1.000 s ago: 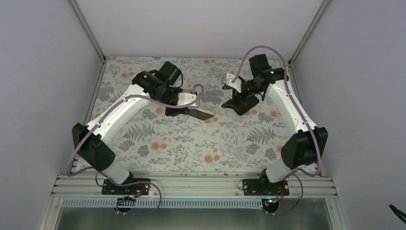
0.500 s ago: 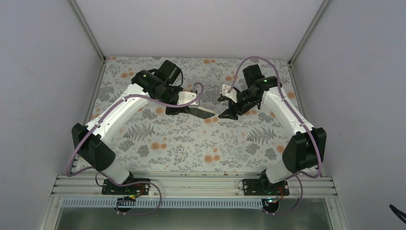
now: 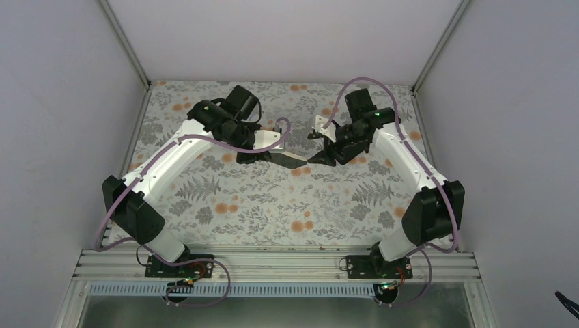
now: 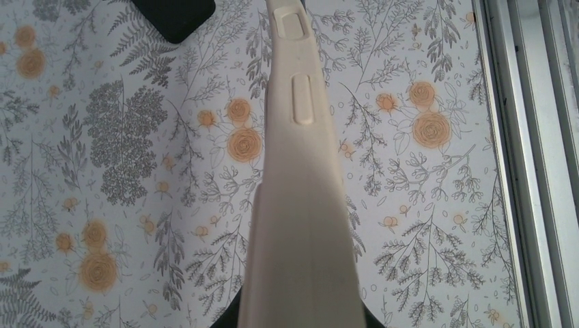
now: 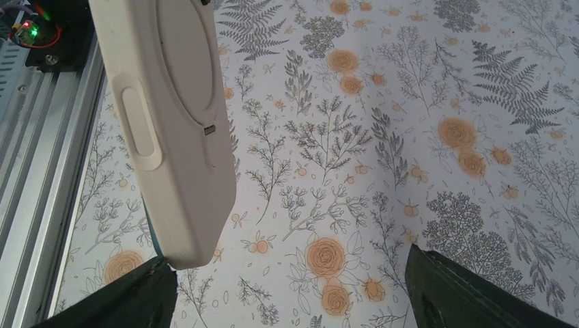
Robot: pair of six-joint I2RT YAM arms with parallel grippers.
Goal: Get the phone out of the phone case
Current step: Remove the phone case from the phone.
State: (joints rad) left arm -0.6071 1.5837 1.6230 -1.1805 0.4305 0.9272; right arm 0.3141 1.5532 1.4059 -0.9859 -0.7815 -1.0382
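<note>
A beige phone case (image 3: 292,162) with the phone in it hangs above the floral table, held at one end by my shut left gripper (image 3: 263,154). Its dark face shows from above. In the left wrist view the case's side (image 4: 300,205), with its buttons, runs up the middle from my left gripper (image 4: 300,320). My right gripper (image 3: 319,158) is open at the case's free end. In the right wrist view the case (image 5: 171,123) has its corner against the left finger (image 5: 116,301). The gripper (image 5: 293,294) stands wide, with the other finger (image 5: 478,294) far off the case.
The aluminium rail (image 4: 526,137) at the table's near edge also shows as the rail (image 5: 34,171) in the right wrist view, with an arm base's lit board (image 5: 31,31) beyond it. Grey enclosure walls (image 3: 68,102) close in the floral table (image 3: 273,205).
My right gripper has moved left and down to the free end of the case, its jaws narrowing slightly. The left arm and the case have stayed put.
</note>
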